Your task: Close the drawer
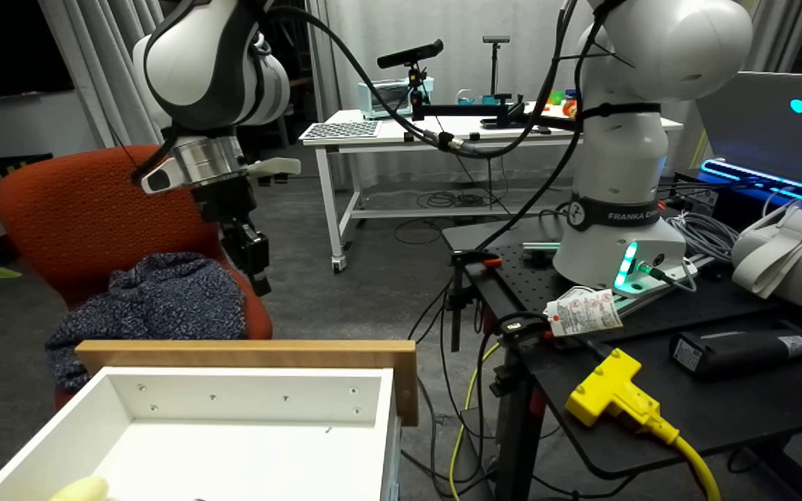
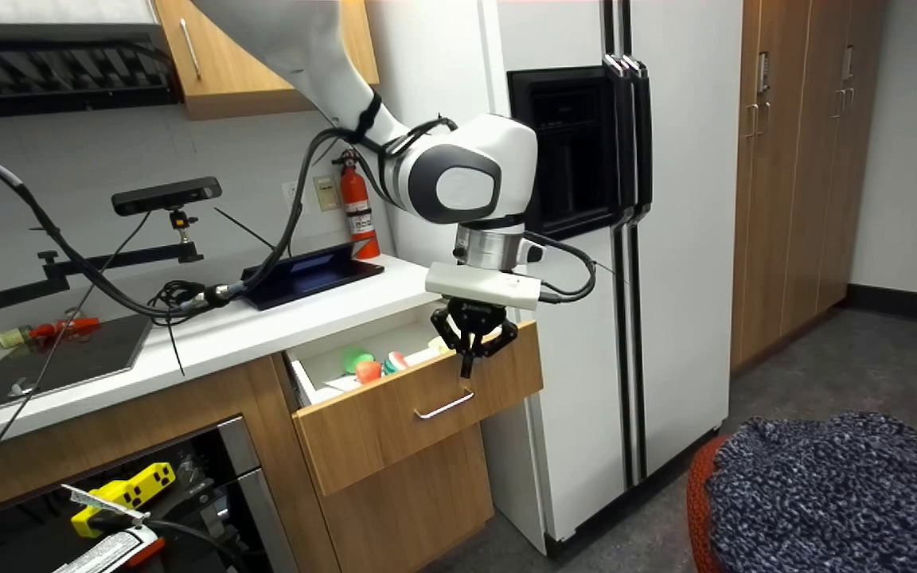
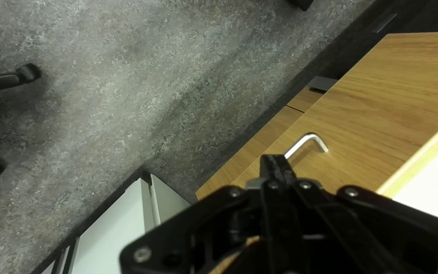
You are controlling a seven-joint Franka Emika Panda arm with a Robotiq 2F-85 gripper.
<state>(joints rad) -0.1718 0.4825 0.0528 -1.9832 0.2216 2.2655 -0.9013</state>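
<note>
The drawer (image 1: 248, 353) with a wood front and white inside stands pulled out. In an exterior view its front (image 2: 363, 442) carries a silver handle (image 2: 444, 406), and several small coloured things (image 2: 367, 370) lie inside it. My gripper (image 2: 466, 370) is shut and empty, pointing down on the outer side of the drawer front, just above the handle. The gripper also shows beyond the front in an exterior view (image 1: 262, 285). In the wrist view the closed fingertips (image 3: 278, 158) overlap one end of the handle (image 3: 305, 140). I cannot tell whether they touch the drawer.
A red chair (image 1: 108, 209) with a dark speckled cloth (image 1: 171, 299) stands in front of the drawer. A white fridge (image 2: 681, 239) stands beside it. A white counter (image 2: 267, 338) lies above the drawer. A black table (image 1: 651, 410) bears the robot base and a yellow outlet block (image 1: 613, 390).
</note>
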